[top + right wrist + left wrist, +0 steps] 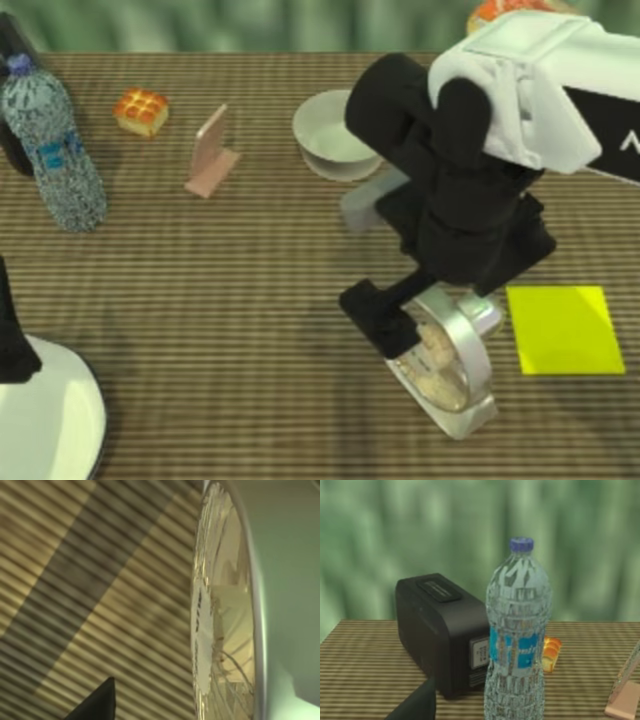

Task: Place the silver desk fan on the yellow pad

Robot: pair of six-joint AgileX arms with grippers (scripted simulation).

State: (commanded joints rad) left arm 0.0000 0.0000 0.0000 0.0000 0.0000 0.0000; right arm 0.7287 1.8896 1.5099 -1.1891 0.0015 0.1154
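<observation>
Hidden or cut off: the right arm's black wrist and white housing cover the rear half of the round silver desk fan with its shiny ring frame and beige grille (447, 372), including its motor knob. The right wrist view shows only an edge-on slice of the fan's ring and grille (225, 630) over the striped brown table (100, 580), plus one dark fingertip (97, 702) at the picture's edge. A grey flat shape beside the arm, near the bowl, is too covered to identify.

Right gripper (425, 320): low over the fan, one black finger (378, 315) standing off from the grille side of the ring, the other hidden behind it; jaws are open around the fan, not grasping it. The fan stands on the table right of centre, toward the near edge, just left of the flat bright yellow square pad (565, 329), apart from it.

Left gripper (12, 345): parked at the table's left edge above a white round base (50, 415); finger spread cannot be told.

Other items: clear plastic water bottle with blue cap (48, 145); black box-shaped device (442, 632); orange bread roll (141, 110); pink phone stand (211, 153); pale round bowl (330, 135).
</observation>
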